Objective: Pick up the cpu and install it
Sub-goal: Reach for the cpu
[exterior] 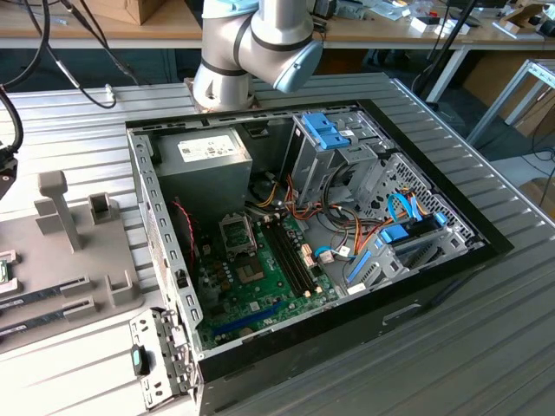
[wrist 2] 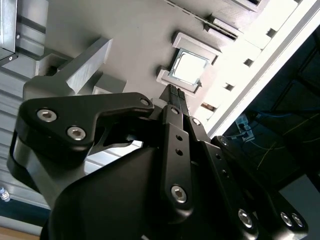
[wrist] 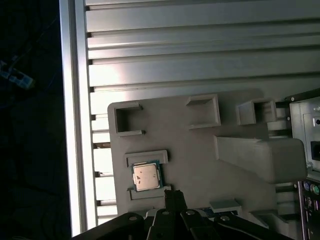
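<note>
Ribbed aluminium tabletop (exterior: 486,347) under everything, largest item. Next down, one open computer case (exterior: 143,199), well away from the pincer. Inside it one green motherboard (exterior: 260,286) with one socket (exterior: 237,232), apparently unfilled. Then one grey fixture plate (wrist: 200,165) directly beneath the pincer, with several moulded holders. Two memory sticks (exterior: 43,295) lying in its slots in the exterior view.

Then one pincer (wrist: 172,196), black, fingertips pressed together, closed on nothing. Same look for the pincer (wrist 2: 175,97) in the second wrist view.

Smallest, one cpu (wrist: 146,176), silvery top and green edge, seated flat in its holder on the plate. Just ahead of the pincer tips and a little to one side, near but not touching. Likewise for the cpu (wrist 2: 188,66) in the second wrist view.

Progress, by judgement: early. Pickup not yet done, install not yet done. Nothing gripped, nothing visible in the socket. Pincer merely hovering close to the chip.
</note>
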